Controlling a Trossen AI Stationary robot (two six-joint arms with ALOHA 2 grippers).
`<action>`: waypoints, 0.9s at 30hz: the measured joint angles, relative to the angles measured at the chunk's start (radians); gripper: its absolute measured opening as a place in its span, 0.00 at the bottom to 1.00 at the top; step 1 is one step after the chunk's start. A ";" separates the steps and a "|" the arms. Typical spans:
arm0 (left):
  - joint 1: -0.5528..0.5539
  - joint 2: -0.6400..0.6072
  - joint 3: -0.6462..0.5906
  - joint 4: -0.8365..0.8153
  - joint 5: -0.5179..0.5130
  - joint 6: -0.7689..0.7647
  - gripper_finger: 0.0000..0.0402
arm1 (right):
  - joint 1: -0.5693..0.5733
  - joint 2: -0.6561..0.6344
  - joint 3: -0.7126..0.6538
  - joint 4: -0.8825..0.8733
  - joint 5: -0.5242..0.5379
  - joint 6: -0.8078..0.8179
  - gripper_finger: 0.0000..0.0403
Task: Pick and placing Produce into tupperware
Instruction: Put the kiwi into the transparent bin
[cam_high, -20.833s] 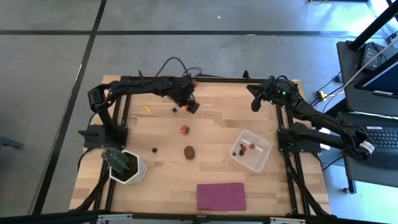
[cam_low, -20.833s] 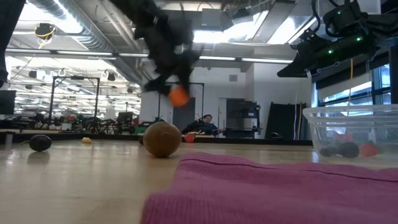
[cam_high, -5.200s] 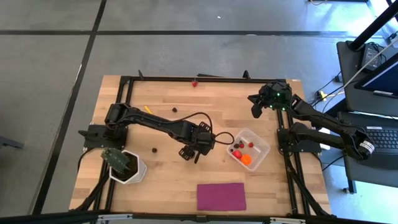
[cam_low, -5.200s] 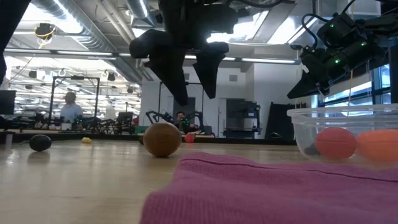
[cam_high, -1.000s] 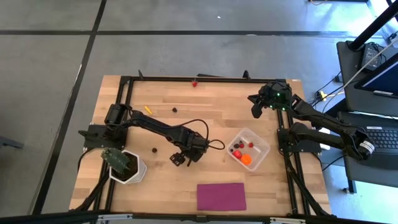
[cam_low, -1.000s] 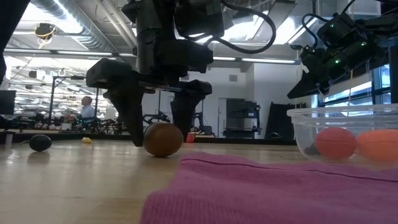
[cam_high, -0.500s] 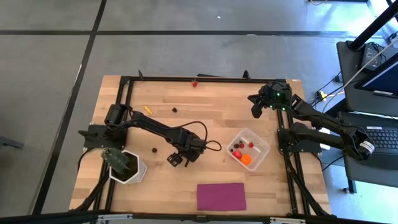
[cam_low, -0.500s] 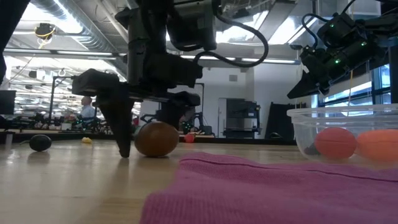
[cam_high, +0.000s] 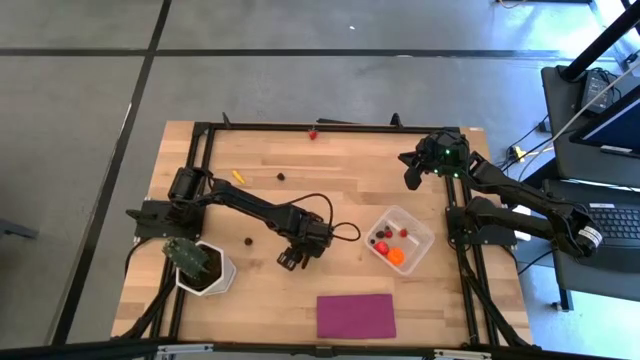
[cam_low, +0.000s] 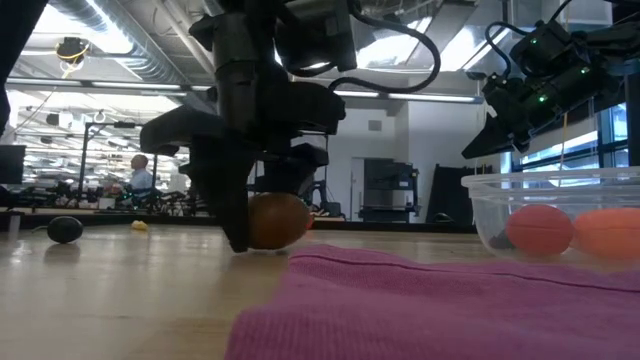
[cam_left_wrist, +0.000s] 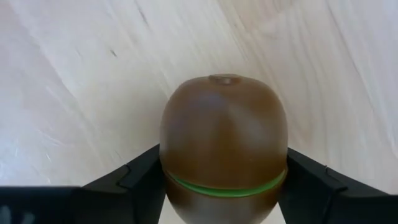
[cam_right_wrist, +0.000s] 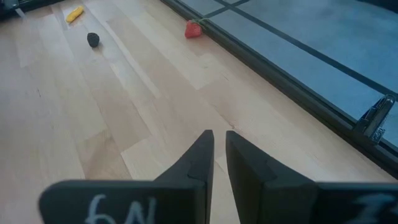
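**Kiwi caught between the fingers**

Kiwi, your brown oval (cam_left_wrist: 224, 149), sat tight between the two dark fingers (cam_left_wrist: 134, 180) of your left gripper (cam_high: 292, 260). In the left wrist view it filled the middle of the frame, with a thin green line running round its lower part and pale wood behind it. In the low view the brown oval (cam_low: 277, 220) was at the middle left, down by the table top, with the left gripper (cam_low: 262, 232) closed around it, just next to the pink cloth (cam_low: 450, 305).

In the high view you had the left gripper near the middle of the table (cam_high: 260, 295), a bit below center. The tupperware (cam_high: 402, 241) sat to its right, well apart from it. You could see an orange ball (cam_high: 396, 256) and small red pieces (cam_high: 403, 233) inside the tub.

One dark berry (cam_high: 247, 240) lay left of the gripper. Another dark berry (cam_high: 281, 177) and a yellow bit (cam_high: 238, 176) lay in the upper left part of the table. A small red piece (cam_high: 313, 132) sat by the top edge.

Your right gripper (cam_high: 411, 170) waited at the upper right, above the tub, its fingers (cam_right_wrist: 199, 158) nearly together with only a thin gap and holding nothing.
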 joint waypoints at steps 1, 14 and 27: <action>0.000 0.000 0.000 0.001 0.000 -0.015 0.60 | 0.000 0.000 0.000 0.000 0.000 0.000 0.11; 0.049 0.000 0.106 0.020 0.001 -0.217 0.60 | 0.000 0.000 0.000 0.000 0.000 0.005 0.11; 0.142 -0.003 0.289 0.463 -0.057 -0.207 0.60 | 0.000 0.000 0.000 0.000 -0.001 0.008 0.11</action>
